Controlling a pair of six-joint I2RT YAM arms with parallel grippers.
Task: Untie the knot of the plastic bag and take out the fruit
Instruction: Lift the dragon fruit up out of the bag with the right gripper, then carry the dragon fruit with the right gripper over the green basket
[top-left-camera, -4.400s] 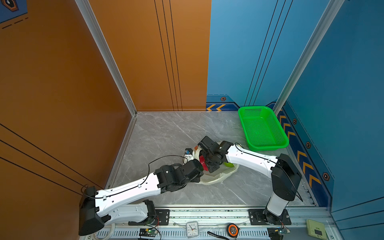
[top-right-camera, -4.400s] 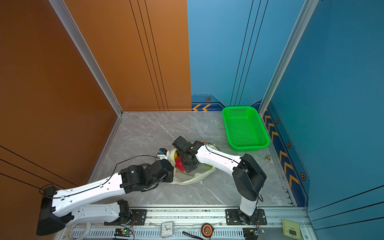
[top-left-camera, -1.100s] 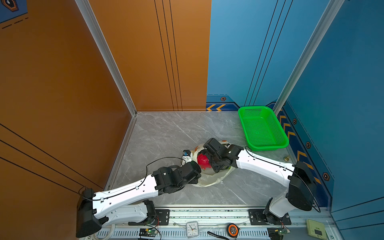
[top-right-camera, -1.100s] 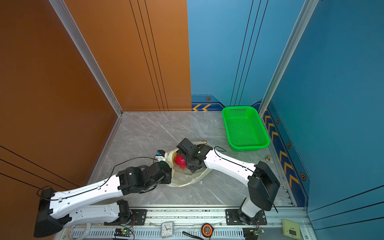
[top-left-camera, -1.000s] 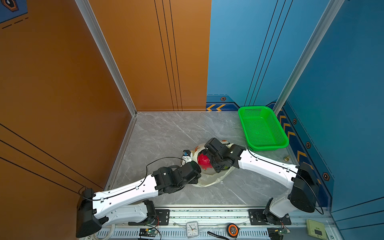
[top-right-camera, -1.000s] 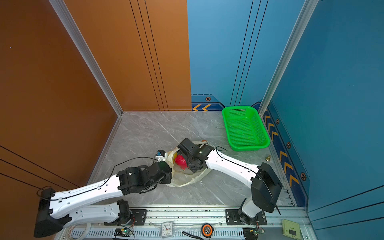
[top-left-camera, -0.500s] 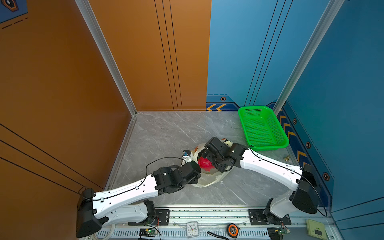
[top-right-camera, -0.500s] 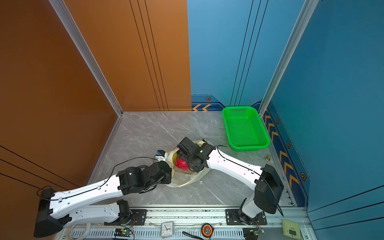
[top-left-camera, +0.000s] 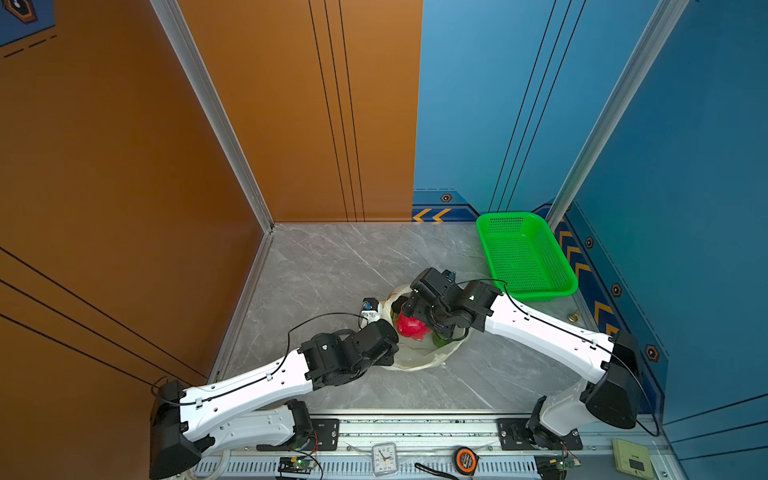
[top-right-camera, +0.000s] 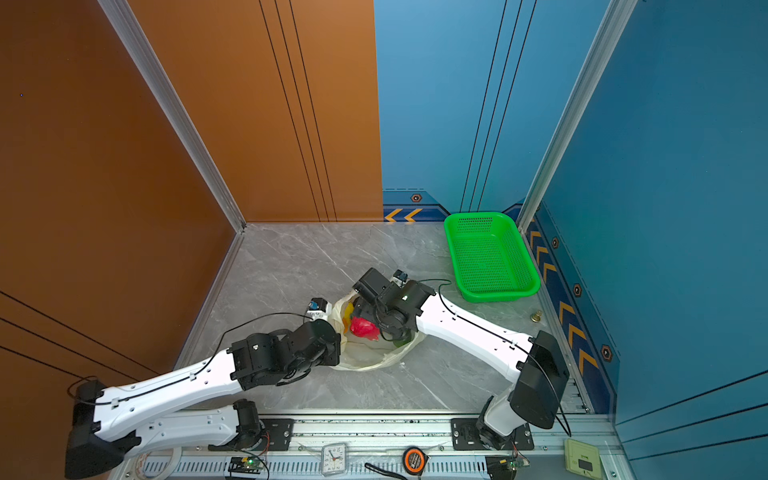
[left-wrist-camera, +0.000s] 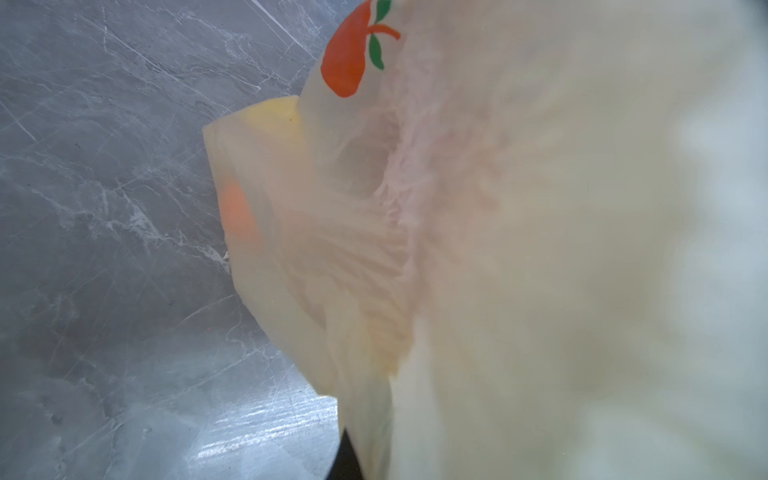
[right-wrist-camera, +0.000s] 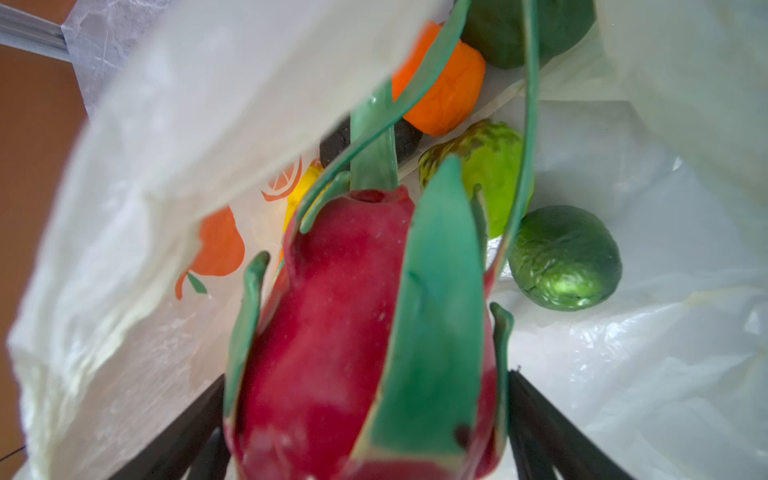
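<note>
Cream plastic of the bag (top-left-camera: 415, 362) lies slack and open-mouthed on the desk (top-left-camera: 332, 266) in both top views, with no knot to be seen, so you may take the untying as done. Your left fingers (left-wrist-camera: 344, 460), mostly hidden, are clenched on a gathered fold of the bag's wall, pinning it. Your right fingers (right-wrist-camera: 540, 428) grasp the dragon fruit (right-wrist-camera: 332, 332), one on each flank, at the bag's mouth; whether it has cleared the rim cannot be told. Left inside are an orange (right-wrist-camera: 444, 95), green fruits (right-wrist-camera: 565, 257), a dark fruit (right-wrist-camera: 409, 139) and a yellow fruit (right-wrist-camera: 301, 187). No fruit lies in the basket (top-left-camera: 536, 296), so unloading has probably only begun. For room, note that a bag wall droops close along one side of the dragon fruit and could drag on it; bare desk runs from bag to basket, which sits close against the blue wall (top-left-camera: 665, 208).
</note>
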